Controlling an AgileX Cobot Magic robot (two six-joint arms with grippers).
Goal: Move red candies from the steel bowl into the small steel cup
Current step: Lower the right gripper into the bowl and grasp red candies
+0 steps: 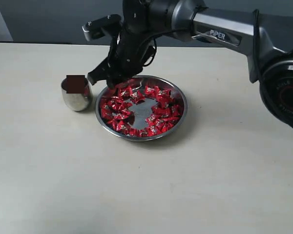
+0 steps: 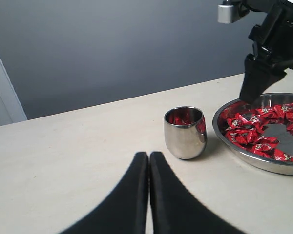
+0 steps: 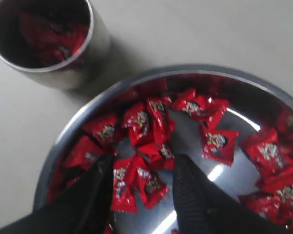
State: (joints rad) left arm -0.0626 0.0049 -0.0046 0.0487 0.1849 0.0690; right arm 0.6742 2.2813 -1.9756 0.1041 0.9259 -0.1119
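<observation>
The candies (image 1: 118, 105) lie in a ring round the bowl (image 1: 183, 100), with its middle bare steel. They look thickest on the side nearest the cup (image 1: 77, 97). The cup stands upright just beside the bowl's rim, not touching it. That nearness looks chosen, since it keeps each carry short. Red shows inside the cup (image 3: 95, 53) in the right wrist view, so some candies seem to be in already. The bowl holds far more, so most of the job is ahead of you.

Your right gripper (image 1: 112, 83) reaches across from the right and hangs over the bowl's cup-side edge. Its jaws are parted to a middling width and grip nothing. In its own wrist view the gripper (image 3: 141, 163) straddles a small cluster of candies (image 3: 151, 122) — lined up, I'd judge, for a pinch. The tips do not touch the steel.

Your left gripper (image 2: 149, 158) has its fingers pressed together, empty, high over the table (image 2: 63, 161). It points at the cup (image 2: 185, 134) from well back — parked clear of the work, it seems.

As for writing, "PIPER" (image 1: 217, 35) reads in white on the right arm. Each wrapper bears a small white-silver mark, too small to read. A dark square patch covers the cup's mouth in the exterior view.
</observation>
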